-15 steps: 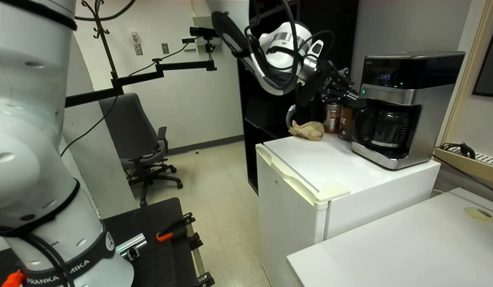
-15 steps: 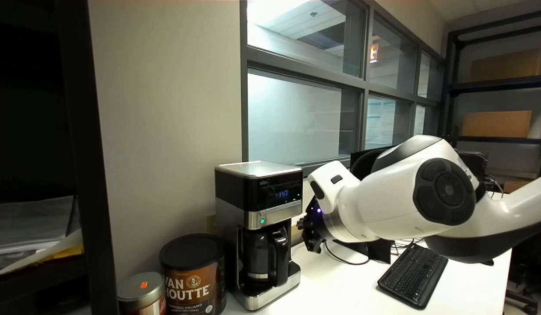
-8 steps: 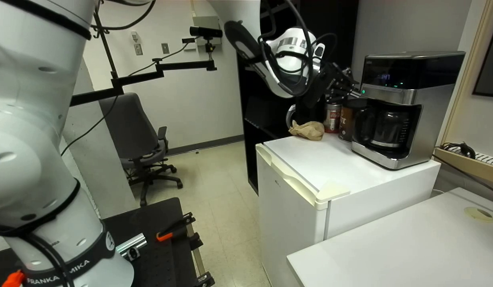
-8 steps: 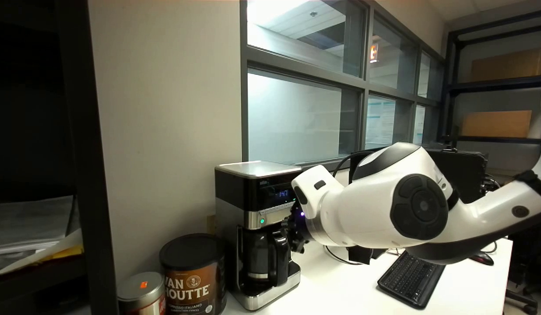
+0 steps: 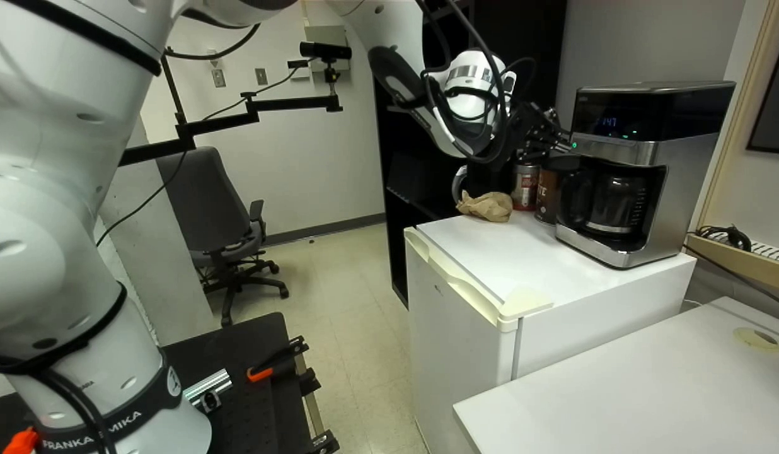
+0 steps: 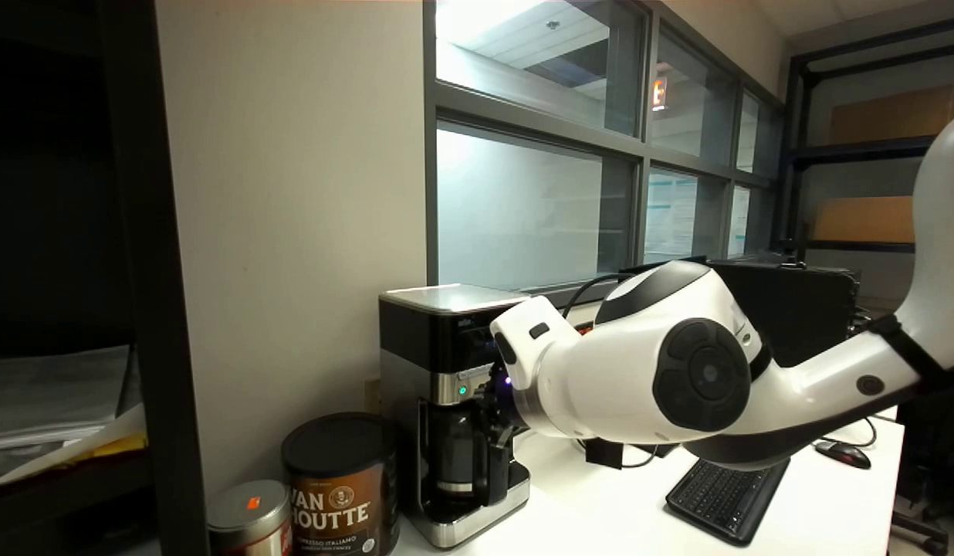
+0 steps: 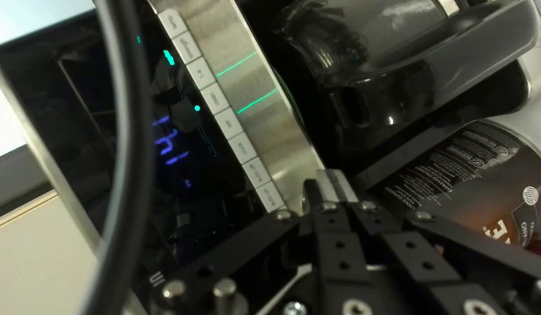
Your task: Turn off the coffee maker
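The coffee maker [image 5: 695, 170], black and silver, stands on the white mini fridge; it also shows in an exterior view [image 6: 406, 332] and the wrist view [image 7: 270, 131]. Its blue clock digits [image 7: 167, 142] are lit, and a green power light glows on its front band [image 6: 462, 389]. The glass carafe [image 5: 616, 198] with black handle sits inside. My gripper [image 7: 336, 186] is shut and empty, fingertips together, in front of the band's end beyond the "auto on" button. In an exterior view the fingertips [image 5: 563, 146] are close beside the green light. Whether they touch the machine I cannot tell.
A brown coffee can [image 6: 334, 494] and a smaller red-silver can [image 6: 249, 517] stand beside the machine. A crumpled brown paper [image 5: 486, 206] lies on the fridge top [image 5: 522, 252]. A black cable [image 7: 130, 131] crosses the wrist view. A keyboard [image 6: 728, 486] lies on the white desk.
My arm and shut gripper have moved closer to the coffee maker's front, reaching the area by the green light. The display and the green light stay lit.
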